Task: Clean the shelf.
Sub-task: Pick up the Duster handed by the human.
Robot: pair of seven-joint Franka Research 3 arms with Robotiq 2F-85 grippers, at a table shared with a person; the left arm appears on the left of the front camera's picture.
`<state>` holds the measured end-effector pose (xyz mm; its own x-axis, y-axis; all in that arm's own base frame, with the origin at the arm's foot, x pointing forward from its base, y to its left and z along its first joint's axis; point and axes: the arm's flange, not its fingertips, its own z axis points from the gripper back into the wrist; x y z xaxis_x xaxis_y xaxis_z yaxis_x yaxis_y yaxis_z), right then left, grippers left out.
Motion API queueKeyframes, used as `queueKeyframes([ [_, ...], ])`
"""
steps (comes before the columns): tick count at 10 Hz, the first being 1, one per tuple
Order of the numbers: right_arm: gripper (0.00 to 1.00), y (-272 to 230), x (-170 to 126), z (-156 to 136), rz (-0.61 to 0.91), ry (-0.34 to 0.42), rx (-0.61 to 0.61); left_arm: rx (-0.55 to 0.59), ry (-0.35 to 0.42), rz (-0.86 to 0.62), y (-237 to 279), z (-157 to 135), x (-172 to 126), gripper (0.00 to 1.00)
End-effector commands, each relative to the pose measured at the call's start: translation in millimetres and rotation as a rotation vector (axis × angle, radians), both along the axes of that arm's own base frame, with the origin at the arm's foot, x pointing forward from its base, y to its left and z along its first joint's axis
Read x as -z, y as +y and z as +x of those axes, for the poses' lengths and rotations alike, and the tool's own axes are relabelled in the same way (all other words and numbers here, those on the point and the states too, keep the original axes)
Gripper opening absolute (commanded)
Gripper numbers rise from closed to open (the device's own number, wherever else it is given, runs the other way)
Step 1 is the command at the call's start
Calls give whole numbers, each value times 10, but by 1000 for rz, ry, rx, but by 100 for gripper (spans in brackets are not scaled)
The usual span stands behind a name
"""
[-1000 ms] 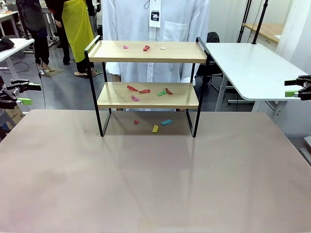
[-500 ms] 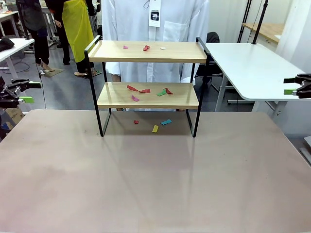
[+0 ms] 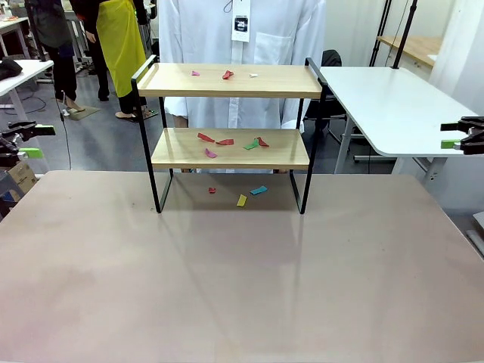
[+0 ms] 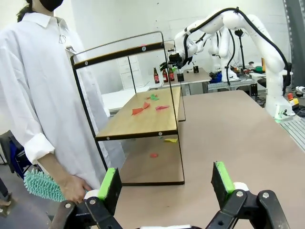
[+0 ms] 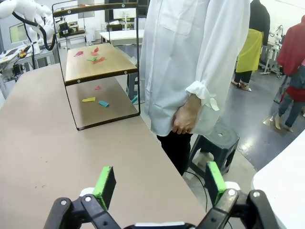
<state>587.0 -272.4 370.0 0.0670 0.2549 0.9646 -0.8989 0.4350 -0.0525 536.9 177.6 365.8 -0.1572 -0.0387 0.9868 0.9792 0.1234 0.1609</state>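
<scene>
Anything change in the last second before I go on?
The left gripper drifted slightly outward to its own side and up; the right gripper stayed about where it was. Both are open and hold nothing. The shelf and the coloured scraps on and under it stayed put.

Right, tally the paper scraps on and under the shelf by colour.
Red scraps: 5
Pink scraps: 2
Green scrap: 1
White scrap: 1
Yellow scrap: 1
Blue scrap: 1
Total on and under the shelf: 11
</scene>
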Motion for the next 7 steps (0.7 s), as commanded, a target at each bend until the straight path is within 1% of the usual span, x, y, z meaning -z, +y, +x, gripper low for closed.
queueKeyframes([
  [1,100,6,-83,49,37,-10,6,-16,19,-21,-40,-141,-168,100],
  [4,100,17,-110,18,45,-25,2,-27,8,-30,-8,-223,-221,100],
  [7,100,76,-198,-70,47,-58,-16,-24,-3,-34,14,-264,-240,100],
])
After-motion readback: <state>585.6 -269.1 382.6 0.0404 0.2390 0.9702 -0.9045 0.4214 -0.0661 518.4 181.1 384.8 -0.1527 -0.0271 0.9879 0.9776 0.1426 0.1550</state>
